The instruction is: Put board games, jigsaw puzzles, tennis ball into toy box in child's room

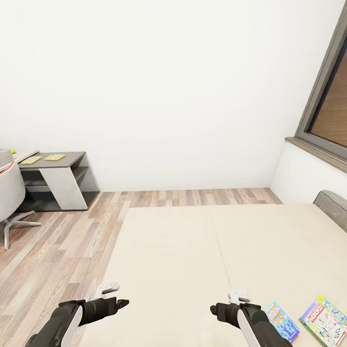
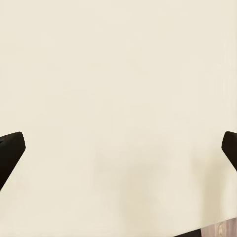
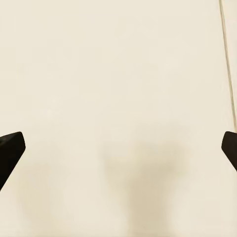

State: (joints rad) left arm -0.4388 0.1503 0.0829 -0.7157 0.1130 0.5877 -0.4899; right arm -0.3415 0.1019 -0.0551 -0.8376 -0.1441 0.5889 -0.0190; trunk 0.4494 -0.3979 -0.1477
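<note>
Both jaws gape wide, empty, above the bed [image 1: 197, 253].

A: Board games? 
B: Two, flat on the bed [image 1: 197, 253], near the headboard: blue board game [image 1: 282, 320], white-and-green board game [image 1: 326, 321] beside it, apart.
A: Puzzles? 
B: Two jigsaw puzzles [image 1: 42, 158] flat on the table [image 1: 67, 160], side by side.

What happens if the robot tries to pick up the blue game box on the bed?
The blue game box looks thin and flat, so it is probably stiff and light. It lies flush on the soft bed, so getting a finger under its edge may be tricky. It should slide, not roll.
</note>
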